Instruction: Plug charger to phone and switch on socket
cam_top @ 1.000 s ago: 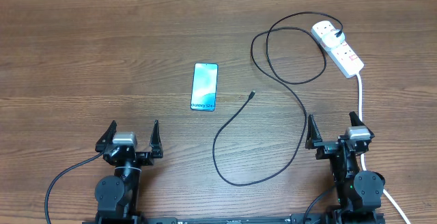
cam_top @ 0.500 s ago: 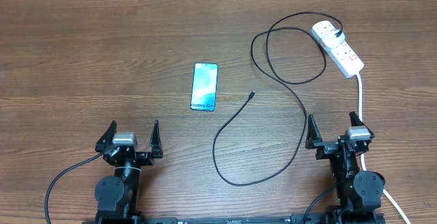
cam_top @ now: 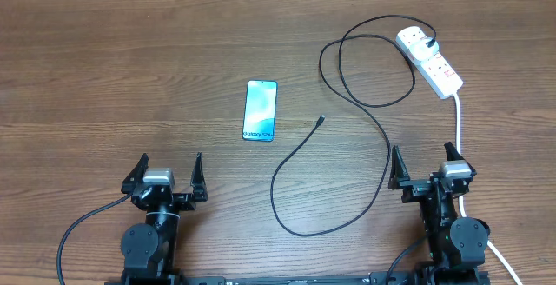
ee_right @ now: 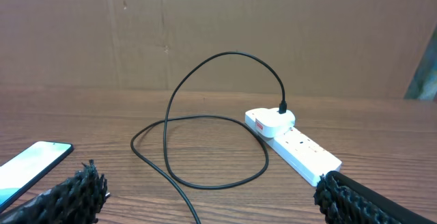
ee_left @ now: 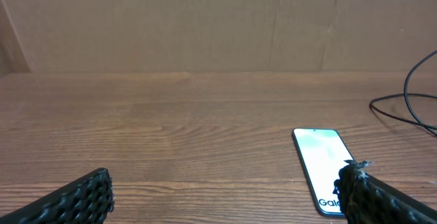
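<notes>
Left pincer (cam_top: 170, 162) spread wide, nothing between its fingers, held up at the near edge of the counter (cam_top: 104, 76). Right pincer (cam_top: 422, 156) also spread wide and empty, at the near right. Phone (cam_top: 261, 110) lies flat, screen up, near mid-counter, ahead and to the right of the left pincer and well apart from both pincers. Charger (cam_top: 388, 156): black cable sprawls in loose loops between phone and socket (cam_top: 439, 69). Its small tip (cam_top: 322, 120) lies free on the wood near the phone's right side, not touching it. Its white head (cam_top: 415, 38) sits plugged into the far end of the socket. Socket lies on a diagonal at far right; a white cord (cam_top: 459, 124) runs from its near end past the right pincer. Red switches too small to read on or off
</notes>
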